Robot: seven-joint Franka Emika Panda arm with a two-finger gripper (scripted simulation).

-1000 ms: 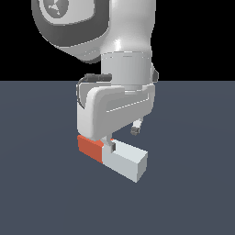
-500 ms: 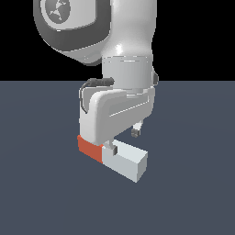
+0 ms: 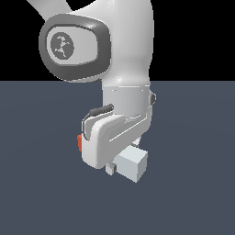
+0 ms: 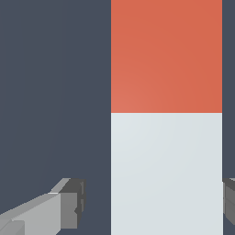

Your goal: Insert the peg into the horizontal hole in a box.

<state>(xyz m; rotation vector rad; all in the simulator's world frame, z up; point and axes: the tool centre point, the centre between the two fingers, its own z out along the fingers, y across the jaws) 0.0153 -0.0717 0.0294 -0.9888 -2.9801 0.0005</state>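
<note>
The peg (image 4: 166, 114) lies flat on the dark floor, its red-orange end (image 3: 80, 142) poking out at the exterior view's left of the hand and its pale grey-white end (image 3: 133, 164) sticking out toward the exterior view's right. My gripper (image 4: 153, 202) is down over the white part, one finger on each side. It is open: one finger (image 4: 69, 209) stands clearly apart from the peg, the other (image 4: 229, 202) sits close against its edge. In the exterior view the hand (image 3: 114, 137) hides the peg's middle. The box and the hole are out of view.
Only the flat dark grey-blue floor (image 3: 193, 193) shows around the peg. The arm's large upper links (image 3: 92, 41) fill the top of the exterior view.
The hand has come down lower over the peg and now covers most of the red end. The arm's upper links have come down lower in the view. The peg has stayed in place.
</note>
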